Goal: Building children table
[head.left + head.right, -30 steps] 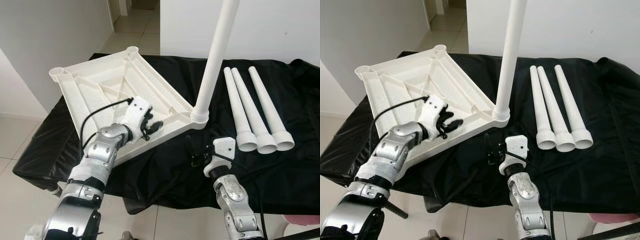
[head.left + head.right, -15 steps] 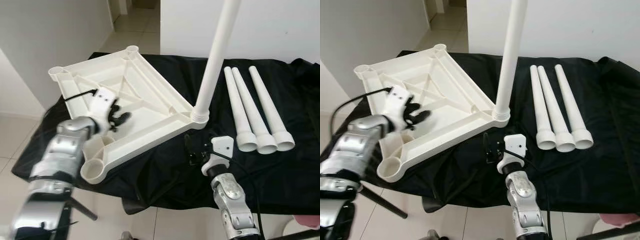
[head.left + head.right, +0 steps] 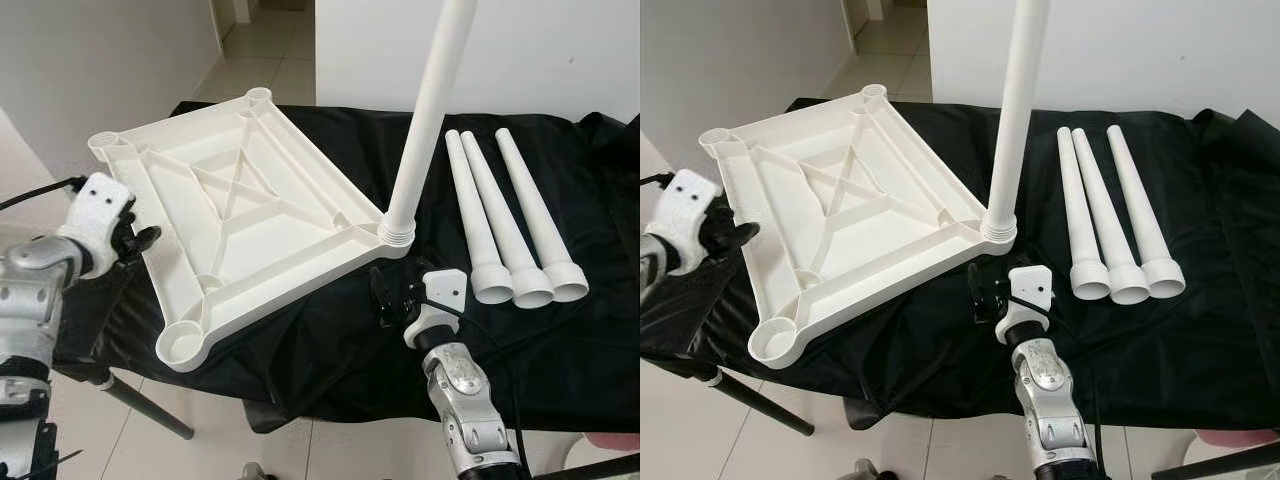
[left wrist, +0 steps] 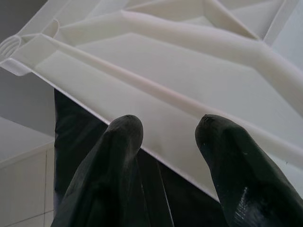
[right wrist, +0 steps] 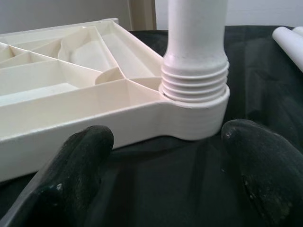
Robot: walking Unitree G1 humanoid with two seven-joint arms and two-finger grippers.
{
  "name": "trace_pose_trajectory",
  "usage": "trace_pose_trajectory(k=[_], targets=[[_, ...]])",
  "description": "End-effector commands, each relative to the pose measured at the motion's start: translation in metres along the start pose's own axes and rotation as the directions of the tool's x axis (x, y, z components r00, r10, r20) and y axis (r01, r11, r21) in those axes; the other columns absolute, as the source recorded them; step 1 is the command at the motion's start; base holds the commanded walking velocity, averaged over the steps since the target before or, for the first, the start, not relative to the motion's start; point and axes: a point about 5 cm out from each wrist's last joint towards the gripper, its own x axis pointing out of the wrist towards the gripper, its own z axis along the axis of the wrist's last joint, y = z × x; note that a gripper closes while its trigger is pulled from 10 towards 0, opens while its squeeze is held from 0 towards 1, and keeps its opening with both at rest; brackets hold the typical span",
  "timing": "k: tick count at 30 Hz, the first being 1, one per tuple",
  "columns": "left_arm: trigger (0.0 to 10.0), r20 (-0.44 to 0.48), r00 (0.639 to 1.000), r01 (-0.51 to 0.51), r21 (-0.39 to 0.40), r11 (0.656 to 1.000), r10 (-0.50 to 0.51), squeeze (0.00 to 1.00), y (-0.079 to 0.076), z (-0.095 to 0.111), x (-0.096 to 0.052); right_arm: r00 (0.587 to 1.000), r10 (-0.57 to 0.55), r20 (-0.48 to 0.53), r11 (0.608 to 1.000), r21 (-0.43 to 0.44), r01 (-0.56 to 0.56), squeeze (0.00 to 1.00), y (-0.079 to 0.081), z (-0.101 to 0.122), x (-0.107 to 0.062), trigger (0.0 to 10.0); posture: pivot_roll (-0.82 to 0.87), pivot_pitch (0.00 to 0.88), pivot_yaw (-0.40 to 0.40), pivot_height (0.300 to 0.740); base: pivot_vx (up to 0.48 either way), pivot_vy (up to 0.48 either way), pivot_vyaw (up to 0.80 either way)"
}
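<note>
A: How far along is the build?

B: About a quarter, I'd say. Nearest the robot, the right gripper [image 3: 985, 290] hovers just short of the right corner of the tabletop [image 3: 240, 215], jaws spread wide and holding nothing. The right wrist view looks between the fingers [image 5: 71, 165] at the one fitted leg [image 3: 425, 120], whose threaded collar sits in that corner socket, standing upright.

A: And the rest?

B: Three loose legs [image 3: 505, 215] lie side by side on the black-draped table [image 3: 560, 370], to the right of the tabletop, well apart from it. The tabletop lies upside down, ribs up, with its other three corner sockets empty (so three legs remain to fit, by my reckoning).

A: The left arm?

B: The left gripper [image 3: 140, 240] is out beyond the tabletop's left edge, jaws apart and empty; its wrist view shows the fingers [image 4: 113, 151] aimed at that edge without touching it.

A: Any change from a second ago?

B: Yes. Then the left gripper rested on the tabletop's ribbed inside near the front edge; it has since swung clear to the left. The right gripper has hardly moved.
</note>
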Motion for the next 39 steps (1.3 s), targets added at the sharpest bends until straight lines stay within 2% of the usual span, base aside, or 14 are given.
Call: trace_pose_trajectory(k=[1,4,5,8,10,14,16,20,23,26,35,39], targets=[[10.0,-0.042,0.998,0.038,0.040,0.998,-0.036,0.00,-0.007,-0.010,-0.003,1.000,0.003,-0.008,1.000,0.001,-0.003,0.00,0.000,-0.002,0.001,10.0,-0.03,0.088,0.057,0.740,0.000,0.000,0.00],[10.0,-0.050,0.998,0.050,0.045,0.998,-0.048,0.00,-0.010,-0.012,-0.003,1.000,0.003,-0.008,1.000,0.000,-0.003,0.00,0.000,-0.002,0.001,10.0,-0.03,0.088,0.057,0.740,0.000,0.000,0.00],[10.0,-0.070,0.995,0.075,0.047,0.996,-0.071,0.00,-0.019,-0.018,-0.002,1.000,0.002,-0.010,1.000,-0.001,-0.002,0.00,-0.001,-0.002,0.001,10.0,-0.03,0.087,0.055,0.740,0.000,0.000,0.00],[10.0,-0.079,0.993,0.095,0.046,0.994,-0.091,0.00,-0.027,-0.021,0.000,1.000,0.002,-0.011,1.000,-0.002,-0.002,0.00,-0.001,-0.003,0.001,10.0,-0.04,0.086,0.055,0.740,0.000,0.000,0.00],[10.0,-0.074,0.987,0.144,0.044,0.989,-0.140,0.00,-0.039,-0.022,0.001,1.000,0.002,-0.013,1.000,-0.003,-0.002,0.00,-0.001,-0.003,0.000,10.0,-0.04,0.088,0.056,0.740,0.000,0.000,0.00],[10.0,-0.070,0.982,0.178,0.044,0.983,-0.175,0.00,-0.048,-0.021,0.003,1.000,0.001,-0.015,1.000,-0.003,-0.001,0.00,-0.001,-0.004,0.000,10.0,-0.04,0.087,0.055,0.740,0.000,0.000,0.00],[10.0,-0.071,0.973,0.224,0.024,0.974,-0.222,0.00,-0.059,-0.020,0.006,1.000,0.001,-0.017,1.000,-0.004,-0.001,0.00,-0.001,-0.004,0.001,10.0,-0.04,0.087,0.055,0.740,0.000,0.000,0.00],[10.0,-0.050,0.958,0.283,0.005,0.959,-0.283,0.00,-0.078,-0.014,0.011,1.000,-0.004,-0.019,1.000,-0.005,0.004,0.00,-0.001,-0.005,0.001,10.0,-0.04,0.085,0.057,0.740,0.000,0.000,0.00],[10.0,-0.048,0.956,0.290,-0.003,0.957,-0.290,0.00,-0.080,-0.013,0.011,1.000,-0.005,-0.019,1.000,-0.004,0.005,0.00,-0.001,-0.005,0.001,10.0,-0.04,0.085,0.057,0.740,0.000,0.000,0.00],[10.0,-0.024,0.944,0.329,-0.003,0.944,-0.329,0.00,-0.093,-0.002,0.017,1.000,-0.001,-0.020,1.000,-0.003,0.001,0.00,0.000,-0.005,0.002,10.0,-0.04,0.085,0.059,0.740,0.000,0.000,0.00],[10.0,0.001,0.926,0.378,-0.036,0.925,-0.379,0.00,-0.116,0.014,0.028,1.000,-0.008,-0.023,1.000,0.001,0.008,0.00,0.001,-0.006,0.003,10.0,-0.04,0.082,0.069,0.740,0.000,0.000,0.00],[10.0,0.028,0.900,0.435,-0.034,0.900,-0.434,0.00,-0.135,0.024,0.030,1.000,-0.012,-0.023,1.000,0.002,0.012,0.00,0.001,-0.007,0.004,10.0,-0.04,0.079,0.075,0.740,0.000,0.000,0.00]])
